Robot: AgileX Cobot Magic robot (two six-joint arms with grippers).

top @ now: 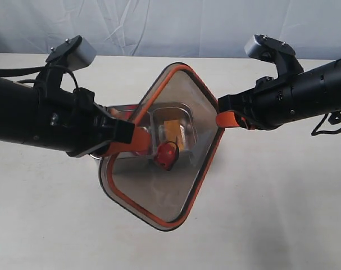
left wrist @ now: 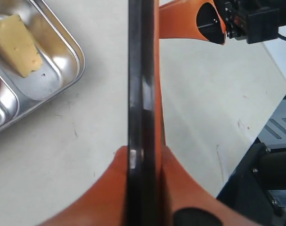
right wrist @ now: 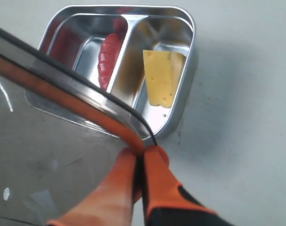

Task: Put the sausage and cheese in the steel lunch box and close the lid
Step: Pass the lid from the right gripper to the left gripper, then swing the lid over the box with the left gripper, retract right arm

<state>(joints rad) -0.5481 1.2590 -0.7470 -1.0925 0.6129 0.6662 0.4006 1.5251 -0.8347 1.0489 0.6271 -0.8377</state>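
Observation:
The smoky lid (top: 159, 169) with its orange rim hangs tilted in the air above the steel lunch box (right wrist: 183, 14). My left gripper (top: 137, 139) is shut on the lid's left edge (left wrist: 143, 94), and my right gripper (top: 222, 119) is shut on its right corner (right wrist: 133, 136). Below, the red sausage (right wrist: 110, 56) lies in one compartment and the yellow cheese (right wrist: 161, 77) in the other. Seen through the lid, the cheese (top: 174, 134) and the lid's orange-red valve tab (top: 167, 154) show in the exterior view. The box (left wrist: 67, 70) with the cheese (left wrist: 15, 44) also appears in the left wrist view.
The pale table (top: 271, 214) stretches around the box, with a light cloth backdrop (top: 170, 22) behind it. Dark equipment (left wrist: 265, 183) stands past the table edge in the left wrist view.

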